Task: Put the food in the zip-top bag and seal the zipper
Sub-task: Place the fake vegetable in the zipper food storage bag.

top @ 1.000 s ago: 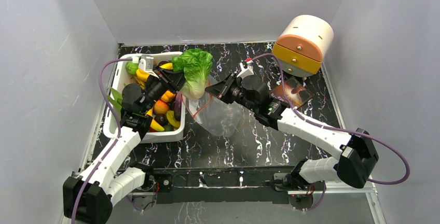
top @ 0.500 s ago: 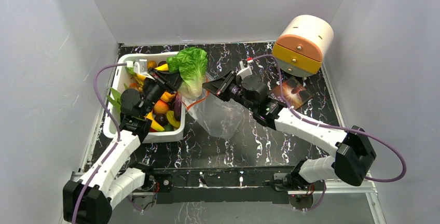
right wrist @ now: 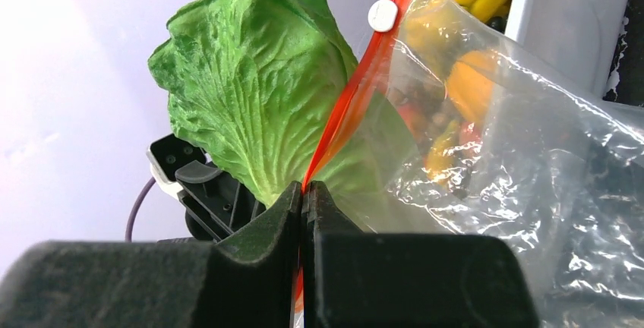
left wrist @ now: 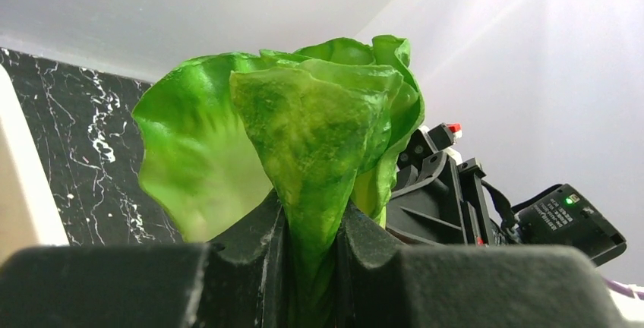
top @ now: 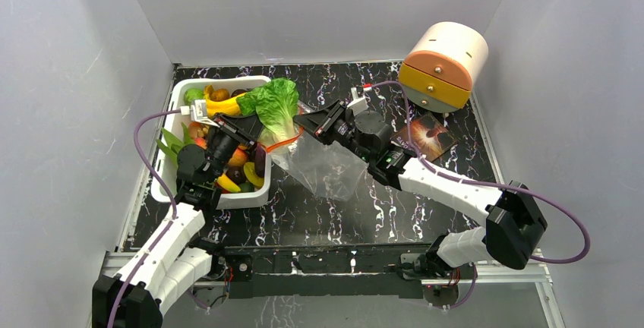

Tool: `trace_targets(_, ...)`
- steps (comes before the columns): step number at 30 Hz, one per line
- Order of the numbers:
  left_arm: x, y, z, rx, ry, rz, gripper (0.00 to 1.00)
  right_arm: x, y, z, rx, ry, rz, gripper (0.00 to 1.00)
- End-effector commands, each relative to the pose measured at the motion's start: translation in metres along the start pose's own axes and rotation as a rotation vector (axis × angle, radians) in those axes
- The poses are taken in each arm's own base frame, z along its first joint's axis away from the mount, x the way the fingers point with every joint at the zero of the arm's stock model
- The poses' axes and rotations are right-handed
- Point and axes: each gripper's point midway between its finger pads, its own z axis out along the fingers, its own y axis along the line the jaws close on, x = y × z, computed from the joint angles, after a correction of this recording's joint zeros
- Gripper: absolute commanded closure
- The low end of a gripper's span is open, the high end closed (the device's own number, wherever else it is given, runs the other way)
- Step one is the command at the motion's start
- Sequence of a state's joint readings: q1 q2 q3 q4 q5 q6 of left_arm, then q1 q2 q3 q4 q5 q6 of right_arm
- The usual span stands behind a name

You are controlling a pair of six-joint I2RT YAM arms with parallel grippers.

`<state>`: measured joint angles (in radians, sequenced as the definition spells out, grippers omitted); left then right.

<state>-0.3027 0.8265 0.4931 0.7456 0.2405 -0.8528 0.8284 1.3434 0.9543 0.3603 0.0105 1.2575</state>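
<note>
A leafy green lettuce point(top: 273, 106) point(left wrist: 304, 130) stands upright with my left gripper point(top: 254, 126) point(left wrist: 310, 225) shut on its stem, just above the right rim of the white tub. The clear zip-top bag point(top: 328, 167) point(right wrist: 524, 153) hangs from my right gripper beside the tub. Its red-orange zipper point(top: 282, 143) point(right wrist: 348, 104) runs up from my right gripper point(top: 301, 121) point(right wrist: 305, 191), which is shut on that strip. A white slider point(right wrist: 383, 15) sits at the strip's far end. In the right wrist view the lettuce point(right wrist: 243, 93) stands right behind the bag's mouth edge. More food, bananas point(top: 222, 105) among it, fills the tub.
The white tub point(top: 168, 185) sits at the left by the wall. A cream and orange cylinder point(top: 444, 61) stands at the back right, with a dark brown packet point(top: 427, 137) in front of it. Grey walls close three sides.
Both grippers have shifted left. The lettuce has barely moved near the tub's rim, and the right gripper has shifted only slightly with the bag's mouth.
</note>
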Motion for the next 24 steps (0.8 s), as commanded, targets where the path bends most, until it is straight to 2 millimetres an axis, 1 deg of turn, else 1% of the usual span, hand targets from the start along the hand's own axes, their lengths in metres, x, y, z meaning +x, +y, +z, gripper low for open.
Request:
trace_targets(1,-0.018,-0.014,-0.002,0.029,-0.071,-0.035,1.0,-0.015,0.033,0.004,-0.095,-0.053,0.001,1.0)
trace_targets(4,-0.022,-0.021,-0.004,0.062,-0.105,-0.113,1.0,-0.015,0.034,0.002,-0.104,-0.059,-0.009,1.0)
trace_targets(7,-0.032,-0.031,-0.006,0.093,-0.137,-0.213,1.0,-0.014,0.033,0.001,-0.119,-0.059,-0.014,1.0)
trace_targets(10,-0.04,-0.04,-0.005,0.096,-0.141,-0.213,1.0,-0.013,0.034,0.002,-0.126,-0.055,0.003,1.0)
trace_targets(11,-0.04,-0.038,-0.005,0.076,-0.141,-0.213,1.0,-0.013,0.034,0.004,-0.122,-0.054,0.004,1.0)
trace_targets(13,-0.039,-0.033,-0.007,0.059,-0.149,-0.221,1.0,-0.011,0.033,0.008,-0.106,-0.042,-0.001,1.0)
trace_targets(14,-0.035,-0.029,-0.009,0.05,-0.147,-0.233,1.0,-0.009,0.034,0.009,-0.108,-0.034,0.003,1.0)
trace_targets(17,-0.028,-0.022,-0.014,0.047,-0.151,-0.319,1.0,-0.006,0.042,0.007,-0.158,-0.015,0.045,1.0)
trace_targets(18,-0.027,-0.022,-0.016,0.054,-0.153,-0.365,1.0,-0.005,0.045,0.006,-0.176,-0.009,0.055,1.0)
trace_targets(20,-0.028,-0.029,-0.018,0.076,-0.144,-0.395,1.0,-0.004,0.053,0.004,-0.208,0.004,0.064,1.0)
trace_targets(22,-0.028,-0.036,-0.018,0.066,-0.112,-0.375,1.0,-0.004,0.06,0.002,-0.23,0.001,0.06,1.0)
trace_targets(24,-0.026,-0.04,-0.017,0.048,-0.065,-0.312,1.0,-0.007,0.063,-0.001,-0.237,-0.008,0.06,1.0)
